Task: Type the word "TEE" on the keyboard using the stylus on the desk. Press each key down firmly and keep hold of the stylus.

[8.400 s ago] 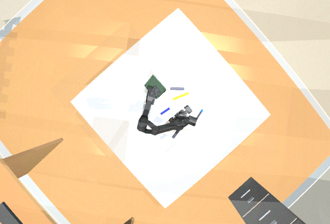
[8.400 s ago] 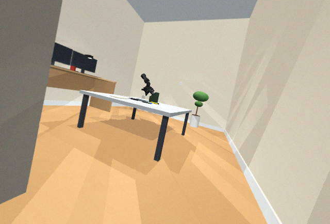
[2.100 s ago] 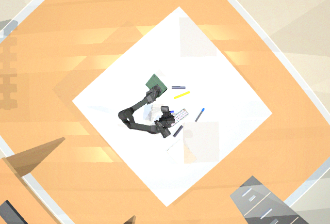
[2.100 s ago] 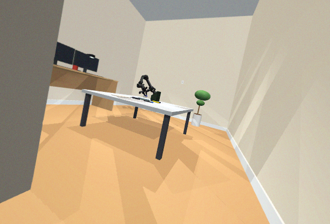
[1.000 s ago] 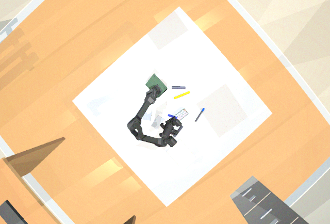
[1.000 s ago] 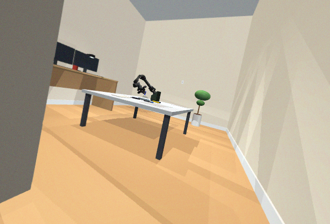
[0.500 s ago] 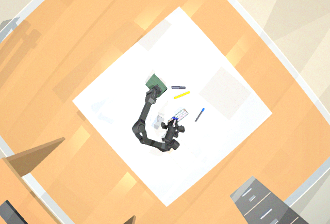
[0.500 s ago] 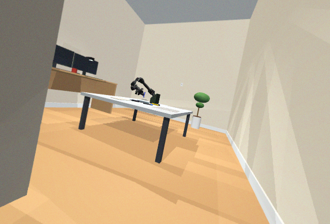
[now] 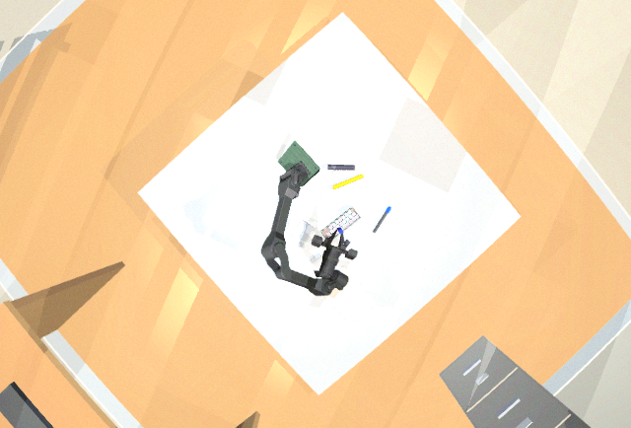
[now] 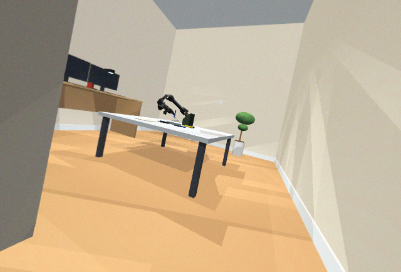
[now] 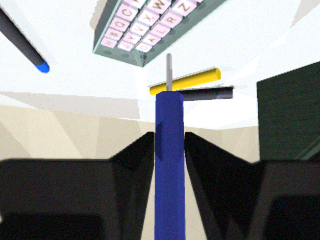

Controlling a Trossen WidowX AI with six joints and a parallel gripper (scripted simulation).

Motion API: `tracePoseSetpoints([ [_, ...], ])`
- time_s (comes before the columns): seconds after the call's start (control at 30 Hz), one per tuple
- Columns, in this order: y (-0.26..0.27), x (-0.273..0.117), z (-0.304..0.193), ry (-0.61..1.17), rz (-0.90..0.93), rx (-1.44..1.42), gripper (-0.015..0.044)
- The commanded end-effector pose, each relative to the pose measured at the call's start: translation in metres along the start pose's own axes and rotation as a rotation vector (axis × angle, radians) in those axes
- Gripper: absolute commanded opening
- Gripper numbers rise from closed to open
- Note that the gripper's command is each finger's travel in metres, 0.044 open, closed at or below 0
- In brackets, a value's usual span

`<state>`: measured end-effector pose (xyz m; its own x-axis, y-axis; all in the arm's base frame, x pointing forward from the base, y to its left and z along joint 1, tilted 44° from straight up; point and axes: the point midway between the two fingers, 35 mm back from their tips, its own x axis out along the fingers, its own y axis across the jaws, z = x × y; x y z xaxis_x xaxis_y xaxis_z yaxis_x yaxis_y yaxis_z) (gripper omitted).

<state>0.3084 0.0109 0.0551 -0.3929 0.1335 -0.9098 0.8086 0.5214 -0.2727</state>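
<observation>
My gripper (image 9: 339,233) (image 11: 169,138) is shut on the blue stylus (image 9: 340,230) (image 10: 175,113) (image 11: 169,112). The stylus stands roughly upright above the table in the exterior view, with its thin grey tip pointing away from the fingers in the wrist view. The keyboard (image 9: 347,216) (image 11: 120,54), grey-green with pale lettered keys, lies on the table just beyond the gripper in the top view. In the wrist view the tip shows beside the keyboard's near corner, off the keys. Only part of the keyboard shows there; the T and E keys cannot be made out.
A yellow stick (image 9: 348,181) (image 11: 195,80) and a dark stick (image 9: 340,167) (image 11: 212,94) lie past the keyboard. A dark pen with a blue end (image 9: 382,219) (image 11: 22,41) lies to its right in the top view. The green block (image 9: 295,155) (image 10: 188,120) (image 11: 290,110) stands at the arm's base.
</observation>
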Motion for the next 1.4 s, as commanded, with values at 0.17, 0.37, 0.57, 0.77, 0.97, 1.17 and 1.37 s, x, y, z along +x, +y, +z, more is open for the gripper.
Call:
tracePoseSetpoints([
  [0.17,0.001,0.006,0.011,0.011,-0.004,0.04,0.0],
  [0.37,-0.001,0.018,0.029,0.011,-0.005,0.04,0.0],
  [0.57,0.0,0.018,0.03,0.01,-0.005,0.04,0.0053],
  [0.77,0.001,0.02,0.034,0.01,-0.005,0.04,0.0081],
  [0.97,0.001,0.02,0.034,0.01,-0.005,0.04,0.0081],
  [1.17,0.001,0.021,0.036,0.01,-0.005,0.04,0.0081],
  [1.37,0.001,0.023,0.039,0.01,-0.005,0.04,0.0081],
])
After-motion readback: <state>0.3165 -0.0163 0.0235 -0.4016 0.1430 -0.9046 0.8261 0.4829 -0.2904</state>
